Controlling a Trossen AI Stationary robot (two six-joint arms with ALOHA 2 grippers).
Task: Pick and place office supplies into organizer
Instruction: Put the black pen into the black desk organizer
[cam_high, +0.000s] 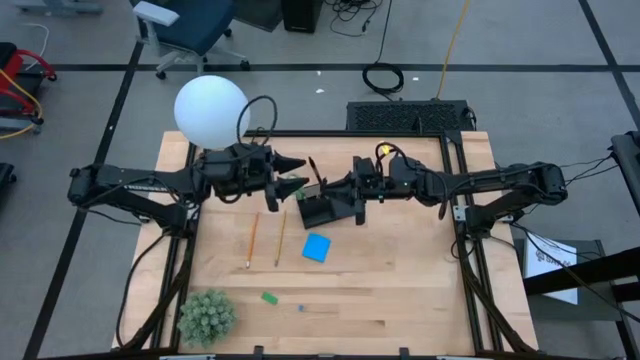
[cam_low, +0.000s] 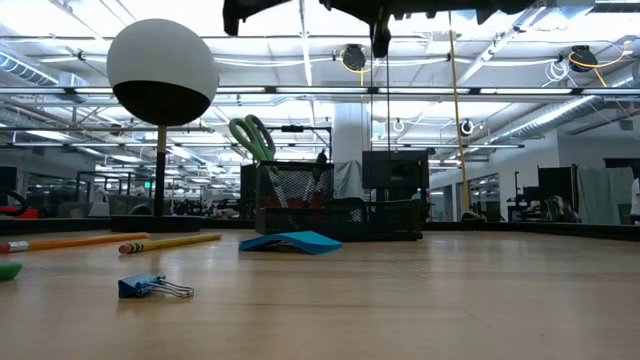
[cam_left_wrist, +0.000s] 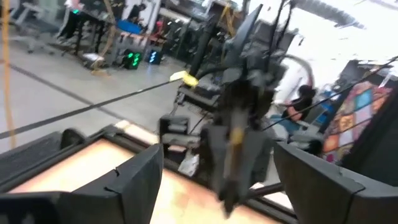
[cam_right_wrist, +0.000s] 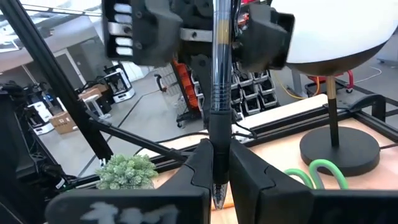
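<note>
Right gripper (cam_right_wrist: 214, 163) is pinching a dark pen (cam_right_wrist: 219, 93) upright above the organizer (cam_high: 322, 211); left gripper (cam_high: 297, 172), fingers spread, is facing it. Next: handing the pen to the left gripper.

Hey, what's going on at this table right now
Two robot arms meet above the black organizer mid-table. The right gripper is shut on a dark pen, held upright; the left gripper is open just across from it. The scissors already stand in the organizer. Two pencils, a blue note pad, a green eraser and a blue clip lie on the table.
</note>
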